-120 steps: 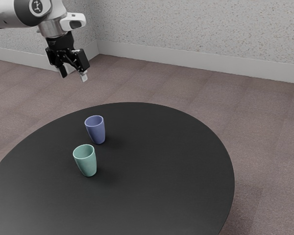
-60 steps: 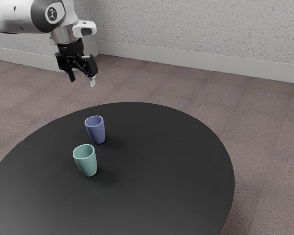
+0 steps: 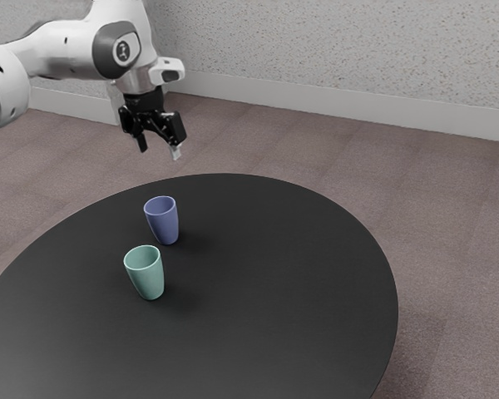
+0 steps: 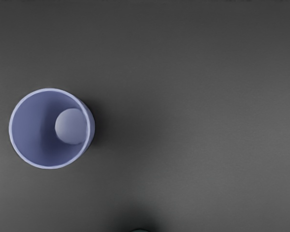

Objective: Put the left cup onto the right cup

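Two cups stand upright on the round black table (image 3: pixel 274 291). The blue cup (image 3: pixel 162 219) is the farther one; the green cup (image 3: pixel 145 272) stands nearer the front, a little toward the exterior view's left. My gripper (image 3: pixel 160 150) hangs in the air above and behind the blue cup, open, with nothing between its fingers. In the wrist view I look straight down into the blue cup (image 4: pixel 51 127), empty, on the dark tabletop (image 4: pixel 193 116).
Brown carpet (image 3: pixel 416 191) surrounds the table, and a speckled wall with a white skirting board (image 3: pixel 341 100) runs behind. Most of the tabletop toward the exterior view's right is bare.
My arm has swung toward the exterior view's right and come lower, bringing the gripper from beyond the table's far edge to above the blue cup. Both cups stay put.
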Robot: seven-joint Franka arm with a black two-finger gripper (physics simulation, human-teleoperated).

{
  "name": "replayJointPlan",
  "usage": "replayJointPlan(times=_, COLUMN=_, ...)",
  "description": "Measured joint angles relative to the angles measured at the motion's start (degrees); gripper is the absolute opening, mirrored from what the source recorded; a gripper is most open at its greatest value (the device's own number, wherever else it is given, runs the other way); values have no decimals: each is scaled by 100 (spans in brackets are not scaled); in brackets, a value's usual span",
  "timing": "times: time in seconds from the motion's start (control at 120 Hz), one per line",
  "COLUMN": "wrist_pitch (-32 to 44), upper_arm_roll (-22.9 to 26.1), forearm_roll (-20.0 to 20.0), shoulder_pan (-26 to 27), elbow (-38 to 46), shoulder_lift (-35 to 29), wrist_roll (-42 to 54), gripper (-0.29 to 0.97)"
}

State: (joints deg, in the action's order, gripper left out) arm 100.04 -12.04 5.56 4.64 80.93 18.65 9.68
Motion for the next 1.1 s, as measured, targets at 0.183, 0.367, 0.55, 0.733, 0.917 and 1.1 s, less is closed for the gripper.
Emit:
replayJointPlan(times=0.183, wrist_pitch=299, upper_arm_roll=0, forearm_roll=7, shoulder_pan=-32, elbow=63, shoulder_lift=286, wrist_roll=-1, gripper=68)
replayJointPlan(times=0.367, wrist_pitch=494, upper_arm_roll=0, forearm_roll=21, shoulder_pan=-191, elbow=64, shoulder_lift=551, wrist_roll=9, gripper=68)
replayJointPlan(times=0.55, wrist_pitch=679, upper_arm_roll=0, forearm_roll=34, shoulder_pan=-259, elbow=73, shoulder_lift=819, wrist_roll=-1, gripper=68)
replayJointPlan(times=0.733, wrist_pitch=848, upper_arm_roll=0, forearm_roll=198, shoulder_pan=-300, elbow=81, shoulder_lift=1024, wrist_roll=2, gripper=68)
replayJointPlan(times=0.917, wrist_pitch=1020, upper_arm_roll=0, forearm_roll=275, shoulder_pan=-314, elbow=81, shoulder_lift=1219, wrist_roll=12, gripper=68)
replayJointPlan(times=1.1, wrist_pitch=1105, upper_arm_roll=0, forearm_roll=331, shoulder_pan=-343, elbow=67, shoulder_lift=1386, wrist_roll=18, gripper=68)
